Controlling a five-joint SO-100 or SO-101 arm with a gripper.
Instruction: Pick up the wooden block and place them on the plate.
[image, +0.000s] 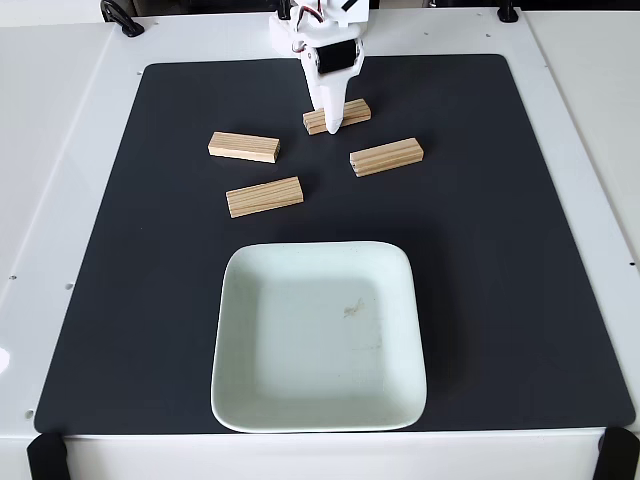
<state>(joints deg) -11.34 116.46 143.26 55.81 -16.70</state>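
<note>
Here the four wooden blocks lie flat on the black mat (500, 250), none yet on the plate (400, 400), which sits empty near the front edge of the mat, well apart from the arm, so every block has a clear run to it. The blocks are spread in a loose cluster behind the plate: the left block (244, 147), the front block (265, 196) nearest the plate, the right block (386, 157), and the back block (350, 112), each apart from the others, which leaves room for fingers to come down around one without knocking a neighbour.

The gripper (328, 120) reaches down from the top of the fixed view onto the back block, its white body covering the block's middle. That is the block closest to the arm's base, a sensible first choice. From this angle the fingertips are hidden against the block, so I cannot tell how wide the jaws stand or whether they have closed on the wood; the block looks as if it rests on the mat.

My judgement is that the task is at its start, with the first pick in hand and all four placements left.
</note>
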